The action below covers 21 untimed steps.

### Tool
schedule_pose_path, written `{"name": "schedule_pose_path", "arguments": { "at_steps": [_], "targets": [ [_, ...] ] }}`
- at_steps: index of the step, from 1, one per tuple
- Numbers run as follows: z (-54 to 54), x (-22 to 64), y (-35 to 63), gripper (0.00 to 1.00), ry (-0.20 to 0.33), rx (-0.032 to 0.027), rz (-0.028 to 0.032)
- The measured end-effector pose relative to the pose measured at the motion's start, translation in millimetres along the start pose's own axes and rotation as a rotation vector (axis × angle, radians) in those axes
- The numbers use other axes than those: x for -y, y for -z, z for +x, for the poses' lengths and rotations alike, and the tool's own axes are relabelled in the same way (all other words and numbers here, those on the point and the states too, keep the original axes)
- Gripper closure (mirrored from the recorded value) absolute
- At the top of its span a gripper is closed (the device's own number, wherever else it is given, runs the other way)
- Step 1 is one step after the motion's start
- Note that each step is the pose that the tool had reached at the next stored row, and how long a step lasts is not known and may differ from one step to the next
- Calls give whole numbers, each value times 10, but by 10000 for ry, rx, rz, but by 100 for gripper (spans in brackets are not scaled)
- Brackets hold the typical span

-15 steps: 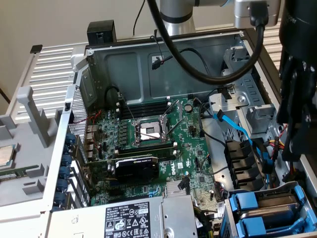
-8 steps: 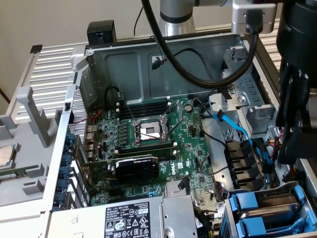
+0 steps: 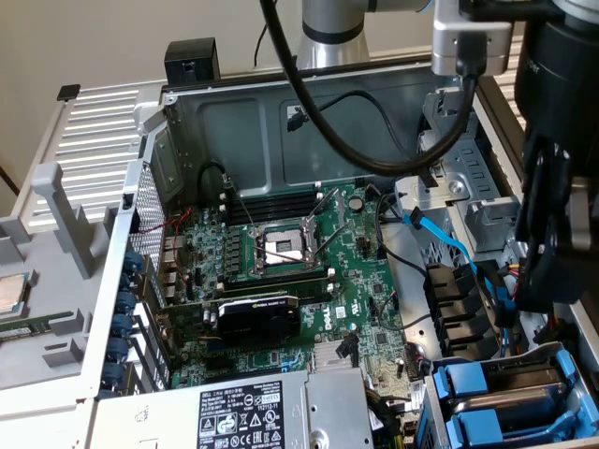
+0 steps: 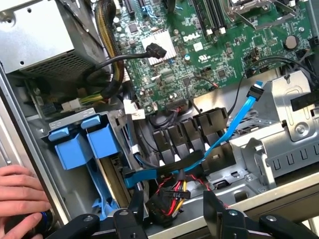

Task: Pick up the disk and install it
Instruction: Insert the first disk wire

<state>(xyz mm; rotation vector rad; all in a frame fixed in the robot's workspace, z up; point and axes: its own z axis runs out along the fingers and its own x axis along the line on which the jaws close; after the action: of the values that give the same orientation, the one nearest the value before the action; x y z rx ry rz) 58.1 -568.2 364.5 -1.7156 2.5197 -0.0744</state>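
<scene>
The hand (image 4: 172,206) hangs open and empty above a wire bundle (image 4: 167,191) — two blue carriers (image 4: 75,149) sit side by side in the bay (image 4: 65,121); a person's fingers (image 4: 22,199) nearby.

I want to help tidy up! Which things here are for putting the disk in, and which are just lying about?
For the job: the claw, open and empty; two blue drive carriers in their cage, though which one is meant I cannot tell.
Just lying about: the motherboard; the blue cable; the power supply; a person's hand.
</scene>
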Motion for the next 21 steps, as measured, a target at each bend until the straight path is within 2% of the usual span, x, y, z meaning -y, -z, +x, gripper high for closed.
{"name": "schedule_pose_path", "arguments": {
  "at_steps": [2,10,17,19,20,21],
  "targets": [
    [-5,-10,-24,41,-70,-17,-27],
    [-4,-39,-61,41,-466,-48,-15],
    [-3,-41,-79,43,-634,-14,-27],
    [-3,-42,-79,56,-656,0,-33],
    [-3,-42,-79,56,-662,3,-34],
    [-3,-41,-79,62,-663,3,-35]
  ]
}}
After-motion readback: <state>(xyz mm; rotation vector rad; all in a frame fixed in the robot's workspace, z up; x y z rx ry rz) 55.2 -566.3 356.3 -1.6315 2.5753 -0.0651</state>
